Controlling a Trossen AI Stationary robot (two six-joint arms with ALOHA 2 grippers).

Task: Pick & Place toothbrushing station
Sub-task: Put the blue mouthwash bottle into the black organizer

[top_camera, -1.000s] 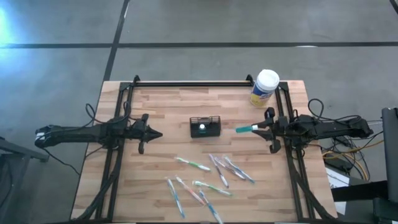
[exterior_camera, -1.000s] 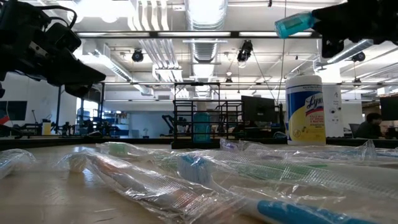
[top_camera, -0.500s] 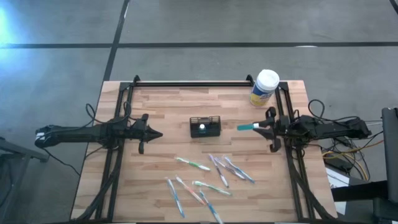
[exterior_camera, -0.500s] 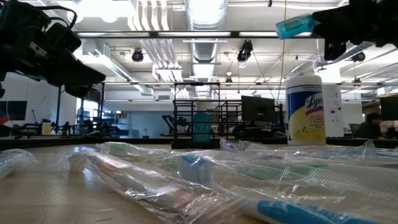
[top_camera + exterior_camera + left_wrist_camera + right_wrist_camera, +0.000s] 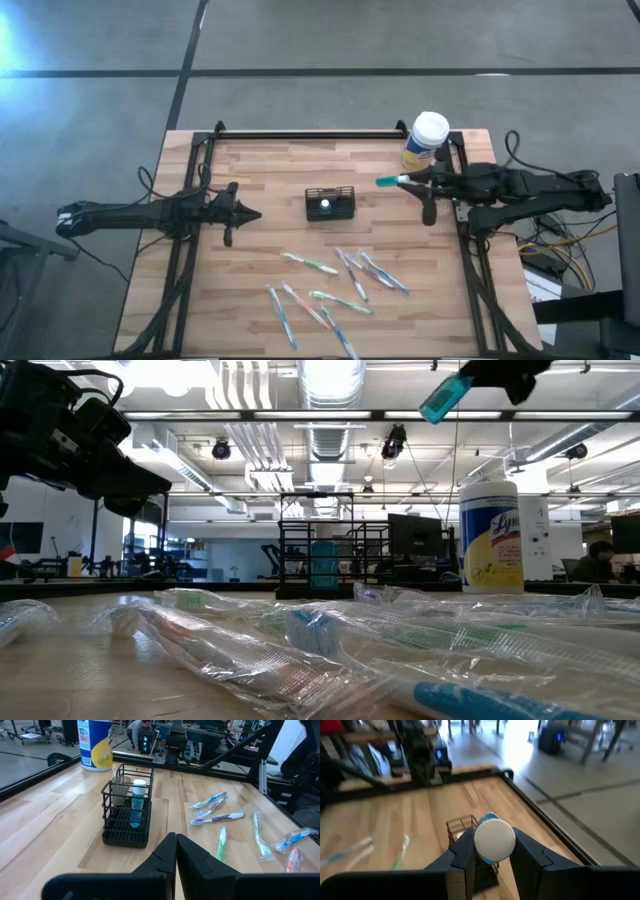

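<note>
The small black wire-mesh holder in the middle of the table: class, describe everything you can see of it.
The small black wire-mesh holder is a rectangular rack of thin dark wire, split into compartments and open at the top. It stands upright on the pale wooden table, near its centre, between the two arms. One blue tube with a white cap stands upright in a compartment. No gripper touches the holder, and the wrapped toothbrushes lie apart from it.
</note>
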